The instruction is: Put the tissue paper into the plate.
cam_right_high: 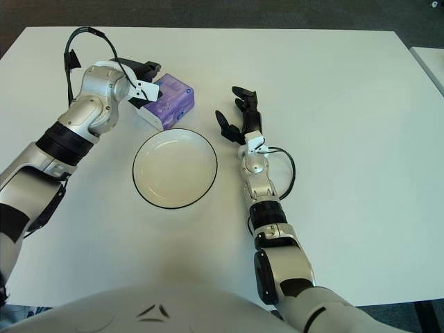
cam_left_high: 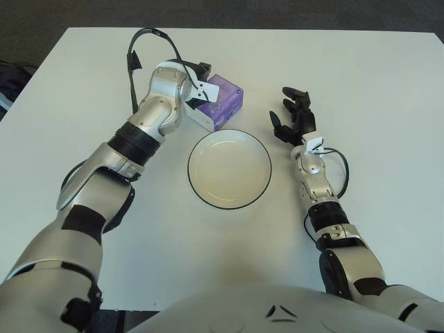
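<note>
A purple and white tissue pack [cam_left_high: 223, 103] lies on the white table just behind the plate's far left rim. The round white plate [cam_left_high: 229, 168] with a thin dark rim holds nothing. My left hand [cam_left_high: 199, 71] shows at the pack's far left corner, pressed close to it; the bent wrist and its white tag cover most of the hand and the contact. Right of the plate, my right hand [cam_left_high: 293, 119] is beside the rim with its dark fingers [cam_right_high: 244, 104] spread, and it holds nothing.
The white table [cam_left_high: 388, 104] stretches bare to the right and in front of the plate. A black cable [cam_left_high: 139, 41] loops up over my left forearm. Dark floor lies beyond the far edge, and a dark object [cam_left_high: 10, 73] sits off the table's left side.
</note>
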You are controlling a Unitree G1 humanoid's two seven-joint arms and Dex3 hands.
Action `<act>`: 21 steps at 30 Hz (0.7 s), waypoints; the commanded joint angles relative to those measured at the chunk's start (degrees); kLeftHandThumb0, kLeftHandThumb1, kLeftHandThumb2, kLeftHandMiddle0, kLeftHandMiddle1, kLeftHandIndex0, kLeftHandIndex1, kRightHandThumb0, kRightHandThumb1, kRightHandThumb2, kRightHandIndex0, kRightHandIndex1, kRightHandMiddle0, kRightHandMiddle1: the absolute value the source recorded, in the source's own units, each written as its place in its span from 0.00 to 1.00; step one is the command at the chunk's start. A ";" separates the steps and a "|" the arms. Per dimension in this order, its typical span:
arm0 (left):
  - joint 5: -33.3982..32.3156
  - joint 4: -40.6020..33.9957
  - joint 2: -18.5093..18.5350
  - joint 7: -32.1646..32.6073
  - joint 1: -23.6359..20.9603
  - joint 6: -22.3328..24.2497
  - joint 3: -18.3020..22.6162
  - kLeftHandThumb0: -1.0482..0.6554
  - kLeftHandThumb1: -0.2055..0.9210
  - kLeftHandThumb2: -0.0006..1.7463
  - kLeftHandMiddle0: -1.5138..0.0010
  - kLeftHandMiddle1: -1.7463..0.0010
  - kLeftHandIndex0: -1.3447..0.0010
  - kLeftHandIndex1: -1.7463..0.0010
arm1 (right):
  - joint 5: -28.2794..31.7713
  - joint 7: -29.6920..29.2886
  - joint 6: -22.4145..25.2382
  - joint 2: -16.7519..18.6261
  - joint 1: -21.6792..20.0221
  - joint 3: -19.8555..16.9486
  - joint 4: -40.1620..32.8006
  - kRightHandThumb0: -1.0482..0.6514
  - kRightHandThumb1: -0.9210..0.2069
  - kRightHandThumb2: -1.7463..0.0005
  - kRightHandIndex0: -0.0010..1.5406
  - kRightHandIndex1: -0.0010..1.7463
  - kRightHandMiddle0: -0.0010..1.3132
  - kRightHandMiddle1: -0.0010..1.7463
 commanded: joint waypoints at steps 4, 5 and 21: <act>-1.56 -1.70 2.23 -1.71 -1.38 -4.51 0.69 0.00 1.00 0.70 0.99 1.00 1.00 1.00 | 0.52 -0.08 6.41 0.91 7.03 -0.50 10.04 0.29 0.14 0.68 0.24 0.38 0.00 0.53; -2.06 -1.77 2.21 -1.47 -1.29 -5.00 1.06 0.00 1.00 0.69 0.99 1.00 1.00 1.00 | 0.56 -0.05 6.40 0.93 6.98 -0.52 10.17 0.29 0.14 0.68 0.24 0.38 0.00 0.53; -12.68 -3.64 1.99 -3.44 0.31 -8.20 5.73 0.00 1.00 0.69 1.00 1.00 1.00 1.00 | 0.52 0.07 5.25 0.98 7.02 -0.56 11.09 0.33 0.15 0.65 0.23 0.38 0.00 0.51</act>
